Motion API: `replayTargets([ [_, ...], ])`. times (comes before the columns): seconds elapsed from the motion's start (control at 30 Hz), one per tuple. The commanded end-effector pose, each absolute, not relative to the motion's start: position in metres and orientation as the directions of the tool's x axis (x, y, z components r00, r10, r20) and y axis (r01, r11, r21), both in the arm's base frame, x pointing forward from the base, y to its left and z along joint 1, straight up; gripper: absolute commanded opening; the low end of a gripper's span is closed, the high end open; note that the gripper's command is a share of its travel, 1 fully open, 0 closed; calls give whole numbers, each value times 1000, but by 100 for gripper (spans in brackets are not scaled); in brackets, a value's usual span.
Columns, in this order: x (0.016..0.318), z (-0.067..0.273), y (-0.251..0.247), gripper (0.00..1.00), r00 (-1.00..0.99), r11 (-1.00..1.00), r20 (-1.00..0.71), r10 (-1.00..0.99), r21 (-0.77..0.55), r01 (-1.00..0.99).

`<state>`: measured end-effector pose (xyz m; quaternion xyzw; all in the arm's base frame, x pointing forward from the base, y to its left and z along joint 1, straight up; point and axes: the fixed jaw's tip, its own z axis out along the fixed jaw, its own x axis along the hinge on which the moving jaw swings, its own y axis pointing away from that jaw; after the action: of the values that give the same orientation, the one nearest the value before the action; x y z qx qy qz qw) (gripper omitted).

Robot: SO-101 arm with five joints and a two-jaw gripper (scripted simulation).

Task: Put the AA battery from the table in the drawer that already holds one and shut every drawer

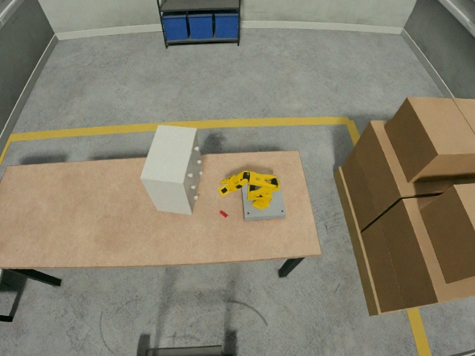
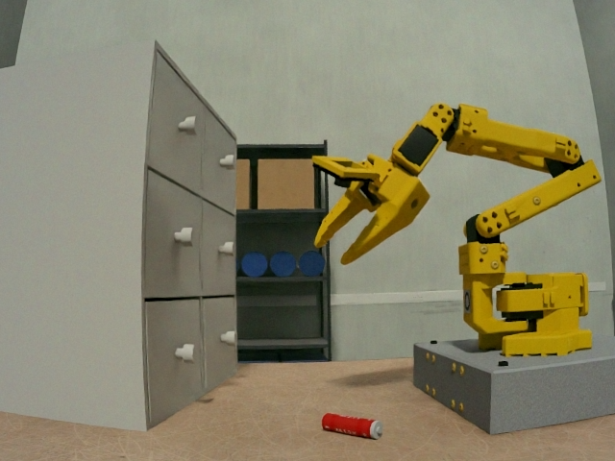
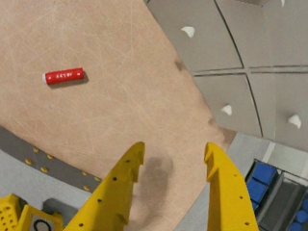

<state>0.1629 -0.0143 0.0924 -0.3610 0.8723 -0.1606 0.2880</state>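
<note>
A red AA battery [image 1: 223,214] [image 2: 352,425] [image 3: 64,76] lies on its side on the wooden table [image 1: 76,214], between the drawer cabinet and the arm's grey base [image 1: 268,213] [image 2: 521,392]. The grey cabinet [image 1: 168,168] [image 2: 171,198] [image 3: 218,45] has several drawers with white knobs, all shut; their contents are hidden. My gripper [image 1: 222,190] [image 2: 331,253] [image 3: 173,149] hangs in the air, well above the table, at about the height of the middle row of drawers and a short way from the cabinet's front. Its jaws stand apart and hold nothing. The battery lies below and to one side of it.
Stacked cardboard boxes [image 1: 418,199] stand on the floor to the right of the table. A dark shelf with blue bins [image 1: 200,24] [image 2: 282,262] stands at the far wall. A yellow line [image 1: 230,123] runs on the floor behind the table.
</note>
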Motion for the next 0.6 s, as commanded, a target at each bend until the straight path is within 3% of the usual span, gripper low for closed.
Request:
replayTargets([
  [0.0, 165, 96, -16, 21, -617, 755, -441, -651, -463, -465],
  [0.57, 167, 98, -16, 21, -747, 940, -578, -329, -274, -202],
])
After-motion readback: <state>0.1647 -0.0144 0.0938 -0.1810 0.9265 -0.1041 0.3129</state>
